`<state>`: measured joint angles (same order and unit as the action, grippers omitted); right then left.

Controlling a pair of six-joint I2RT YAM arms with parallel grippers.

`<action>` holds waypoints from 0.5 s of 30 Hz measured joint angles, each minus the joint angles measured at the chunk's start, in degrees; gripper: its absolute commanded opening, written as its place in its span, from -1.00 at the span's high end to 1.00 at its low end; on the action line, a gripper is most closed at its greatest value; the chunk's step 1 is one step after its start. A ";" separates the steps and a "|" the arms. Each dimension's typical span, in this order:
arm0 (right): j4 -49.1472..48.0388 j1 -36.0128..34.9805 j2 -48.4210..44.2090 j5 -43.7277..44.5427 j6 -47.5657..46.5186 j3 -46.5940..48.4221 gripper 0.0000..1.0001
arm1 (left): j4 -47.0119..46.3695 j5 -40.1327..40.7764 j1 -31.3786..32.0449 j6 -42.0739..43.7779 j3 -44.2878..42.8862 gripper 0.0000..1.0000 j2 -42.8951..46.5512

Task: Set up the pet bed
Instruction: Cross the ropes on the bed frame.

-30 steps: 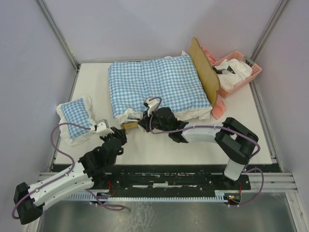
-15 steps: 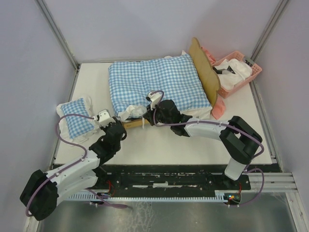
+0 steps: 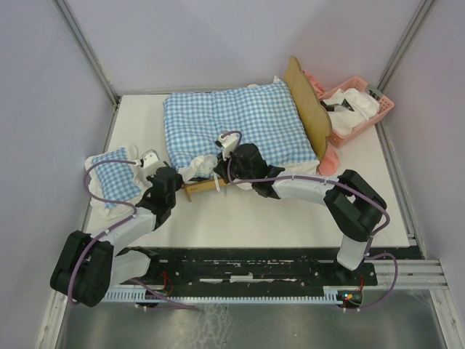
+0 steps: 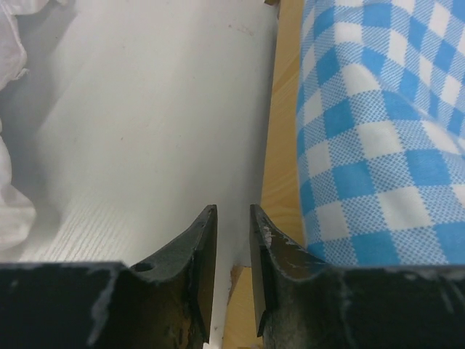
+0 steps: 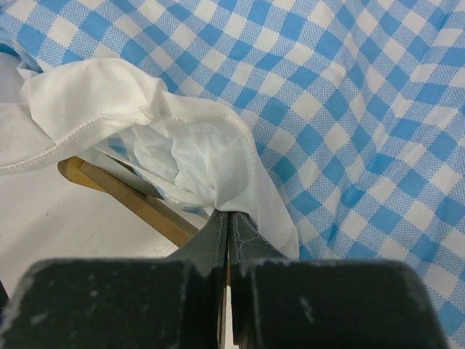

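Pet bed (image 3: 205, 187) sits across the far half of the table (image 3: 290, 225), headboard (image 3: 309, 105) upright at its right end. The checked cushion (image 3: 232, 123) already lies on it and covers nearly the whole frame. Only the near rail and the headboard show.

Changes over the last second:
- The left gripper (image 4: 232, 211) was already close by the bed's near-left corner and has moved a little further back and left. Its jaws narrowed on the way and now stand a small gap apart, with nothing clamped. Wrist view: left side rail runs just under the right-hand finger.
- The right gripper (image 5: 227, 217) has pushed further in at the bed's near side, fingers together throughout. The tip is now at the cushion's white frill (image 5: 145, 123), which is bunched up off the near rail. Can't tell whether a fold of cloth is caught between the fingers.
- More of the near rail is exposed than a second ago.

Read: cushion placement is mostly done. This looks like edge tidying, tucking the frill inside the rail at the near-left corner, with the left arm probably lining up to steady the frame or help there.

Around the bed:
- A small checked pillow (image 3: 116, 182) lies just left of the bed, not yet on it and close beside the left arm.
- A pink basket (image 3: 360, 109) with white cloth in it is right behind the headboard.

In the way: the loose frill hangs over the near rail, and both grippers crowd the same corner. A push there could shift the light frame or drag the cushion.
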<state>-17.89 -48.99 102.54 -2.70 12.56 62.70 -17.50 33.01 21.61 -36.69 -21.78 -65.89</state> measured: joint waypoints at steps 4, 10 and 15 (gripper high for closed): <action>0.22 0.09 0.28 -0.07 -0.44 0.20 0.96 | 3.43 -1.25 -0.11 -0.48 -0.81 0.19 2.60; 0.44 0.33 0.28 -0.09 -0.48 0.24 0.96 | 12.20 -4.33 -0.11 -2.49 -0.31 0.14 13.86; 0.98 0.42 0.28 -0.09 -0.59 0.63 0.96 | 17.44 -6.69 0.83 -4.24 3.21 0.13 25.07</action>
<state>-16.91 -48.58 102.83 -2.79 11.97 63.33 -0.05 26.33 22.44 -40.93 -18.57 -40.82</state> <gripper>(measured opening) 0.025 0.429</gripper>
